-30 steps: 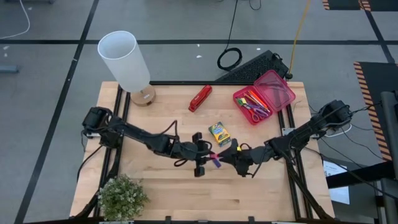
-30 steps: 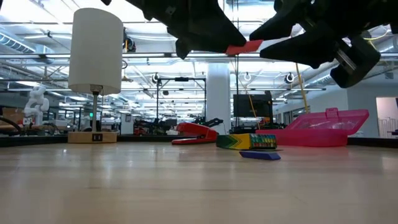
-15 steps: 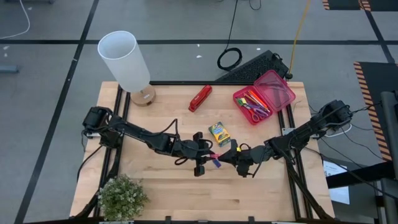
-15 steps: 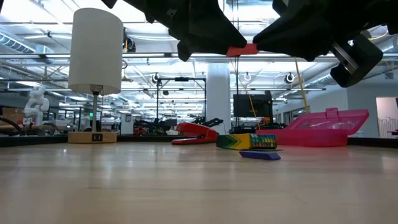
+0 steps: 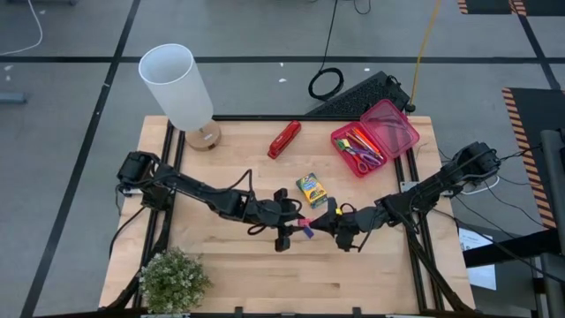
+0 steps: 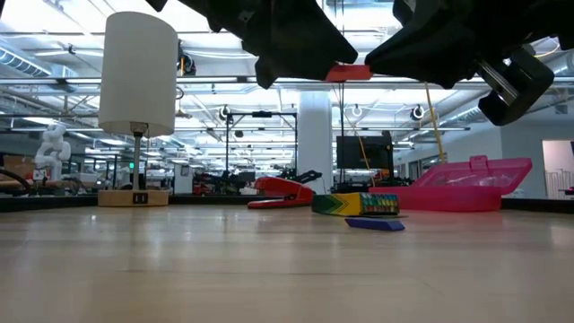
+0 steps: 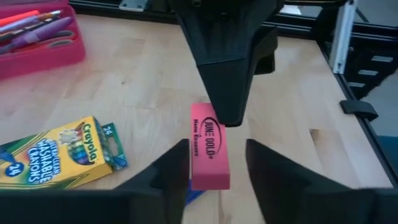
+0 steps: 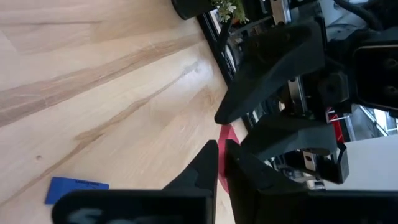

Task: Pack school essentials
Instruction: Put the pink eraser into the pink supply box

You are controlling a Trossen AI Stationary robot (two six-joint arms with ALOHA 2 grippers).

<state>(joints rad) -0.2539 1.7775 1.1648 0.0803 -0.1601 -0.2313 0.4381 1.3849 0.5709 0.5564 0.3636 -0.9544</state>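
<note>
Handoff above table centre: flat pink rectangular eraser (image 7: 209,147) held between both arms.
Since 1.0 s ago, the right gripper (image 5: 323,222) has closed; its fingers now pinch the eraser's far end, while the left gripper (image 5: 292,226) fingers stand apart beside it. Blue eraser (image 6: 375,223) lies below. At 1 o'clock, the open pink plastic box (image 5: 374,136) holds pens and scissors.
</note>
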